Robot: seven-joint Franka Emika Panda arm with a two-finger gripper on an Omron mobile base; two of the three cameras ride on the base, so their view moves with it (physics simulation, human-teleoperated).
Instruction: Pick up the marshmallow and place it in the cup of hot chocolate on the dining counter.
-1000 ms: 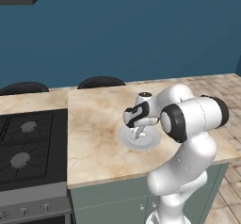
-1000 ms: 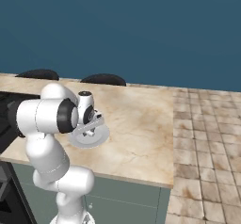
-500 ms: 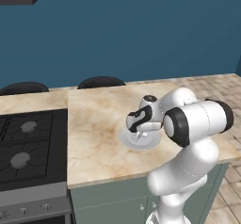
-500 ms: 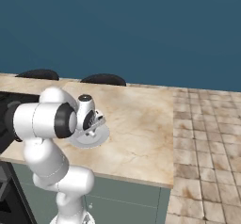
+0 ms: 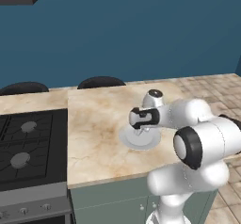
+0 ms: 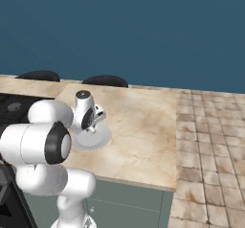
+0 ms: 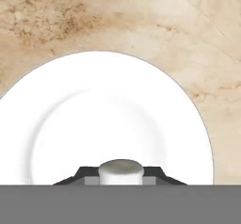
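Note:
The marshmallow (image 7: 121, 170), a small white cylinder, is held just above a round white plate (image 7: 94, 110) in the hand view. My gripper (image 7: 120, 178) is shut on it, with a dark fingertip pressed against each side. In the left base view the gripper (image 5: 140, 131) points down onto the plate (image 5: 128, 142) near the front of the dining counter (image 5: 94, 115). The right base view has the same hand (image 6: 91, 125) over the plate (image 6: 99, 139). The cup of hot chocolate is out of view.
A black cooktop (image 5: 26, 145) is set into the counter to the left of the plate. Two black stool backs (image 5: 101, 82) (image 5: 22, 87) rise behind the far edge. Tiled floor (image 6: 210, 150) lies to the right of the counter.
The fingers have closed onto the marshmallow. The hand has risen slightly from the plate, and the elbow has shifted a little.

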